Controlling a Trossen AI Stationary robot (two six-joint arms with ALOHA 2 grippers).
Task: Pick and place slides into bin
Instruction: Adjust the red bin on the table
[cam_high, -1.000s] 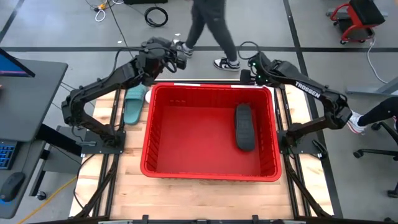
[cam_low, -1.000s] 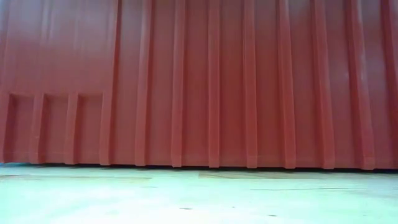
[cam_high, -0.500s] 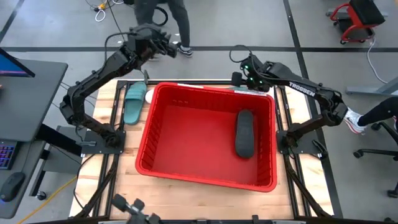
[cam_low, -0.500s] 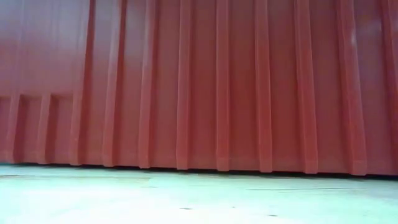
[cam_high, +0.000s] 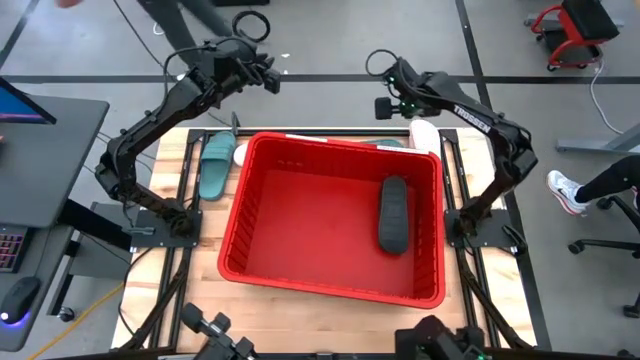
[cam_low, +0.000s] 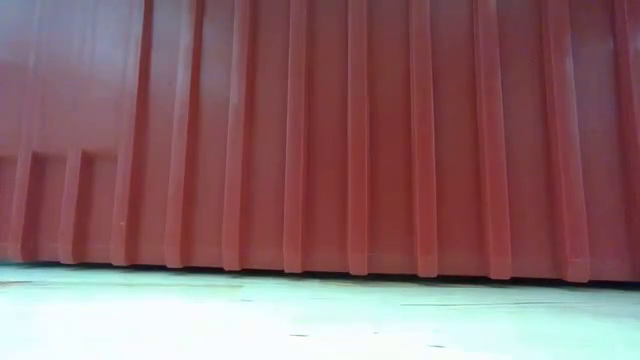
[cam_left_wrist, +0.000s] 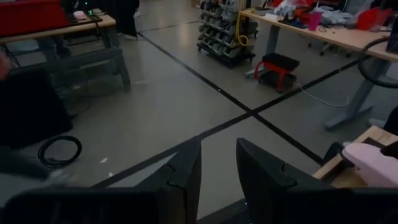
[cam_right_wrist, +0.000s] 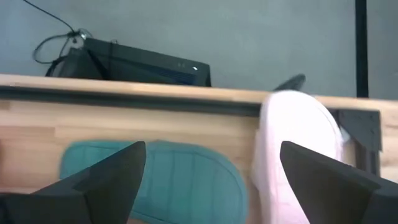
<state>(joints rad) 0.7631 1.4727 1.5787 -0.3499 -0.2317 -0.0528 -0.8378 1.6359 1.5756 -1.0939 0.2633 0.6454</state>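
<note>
On the table (cam_high: 170, 290): bin is the landmark, everything placed off it.
Bin (cam_high: 330, 292): red tub mid-table, slightly skewed; same spot as half a second ago. Its ribbed wall (cam_low: 320, 140) fills the low view.
Left arm: reaches up past the bin's far-left corner, out over the floor; wrist now further from the bin than a second ago.
Right arm: raised past the bin's far-right corner, elbow higher than half a second ago.
Black slide (cam_high: 393, 215): lies inside the bin, right half, lengthwise; unmoved.
Teal slide (cam_high: 215, 165): on the table just left of the bin's far-left corner; unmoved.
Second teal slide (cam_right_wrist: 155, 180): on the table behind the bin's far wall, beside the white one.
White slide (cam_high: 425, 133): at the bin's far-right corner, on the table edge; now uncovered by the arm. Also (cam_right_wrist: 298, 143).
Left gripper (cam_left_wrist: 217, 180): fingers a narrow gap apart, nothing between them, aimed at the floor.
Right gripper (cam_right_wrist: 211, 180): spread wide, holding nothing, above the two slides behind the bin.
Person: still partly visible at the top left of the high view.
</note>
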